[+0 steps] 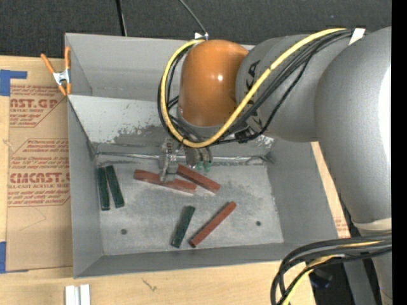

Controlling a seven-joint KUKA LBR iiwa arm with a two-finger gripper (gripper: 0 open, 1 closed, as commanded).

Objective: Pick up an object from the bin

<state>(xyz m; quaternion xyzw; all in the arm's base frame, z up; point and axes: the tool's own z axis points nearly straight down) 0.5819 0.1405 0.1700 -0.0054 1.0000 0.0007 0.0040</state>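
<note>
Tool [170,168]: low over the middle of the grey bin [81,145], under the orange wrist cover. I cannot tell how wide it stands or whether it has hold of anything.
Thing beneath: a flat red-brown bar [154,178], overlapped by a second red-brown bar [202,179].
Risk, slip: the bars lie flat on the floor, so a grasp may skid off the thin edges.
Risk, double pick: the overlap may drag both bars up, and one may drop.
Bystanders: a dark green bar [183,226] and a third red-brown bar [213,223] are near. A dark green pair [109,187] is well apart.
</note>
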